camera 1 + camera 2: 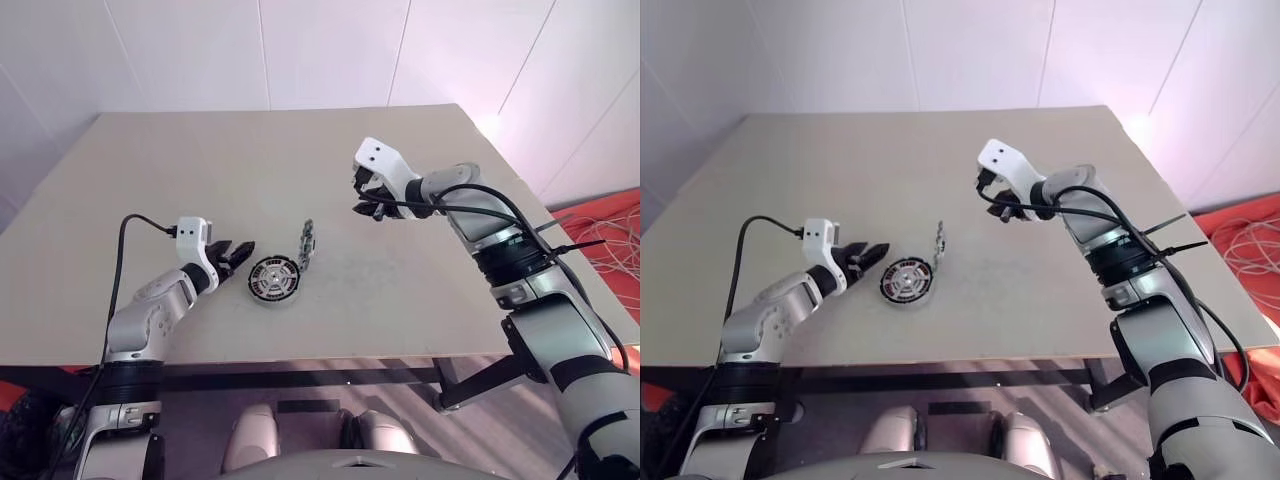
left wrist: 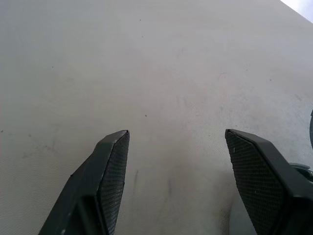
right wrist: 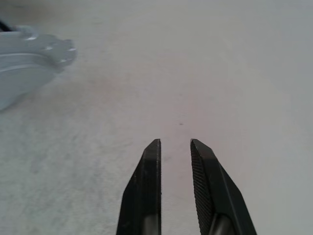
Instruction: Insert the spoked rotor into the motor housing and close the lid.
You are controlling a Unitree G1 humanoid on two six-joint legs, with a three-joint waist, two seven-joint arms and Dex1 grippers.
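Note:
The motor housing lies flat on the table, a round cup with a dark rim and a pale, spoke-like ring around its hub. I cannot tell whether the spoked rotor sits inside it. Just right of it the lid stands on its thin scalloped edge; its silver rim also shows in the right wrist view. My left gripper rests low beside the housing's left side, open and empty, its fingers wide apart. My right gripper hangs above the table right of the lid, closing on nothing.
The beige table is bare to the right of the parts and behind them. Its front edge runs close below the housing. White walls stand beyond the far edge, and cables lie on the floor at the right.

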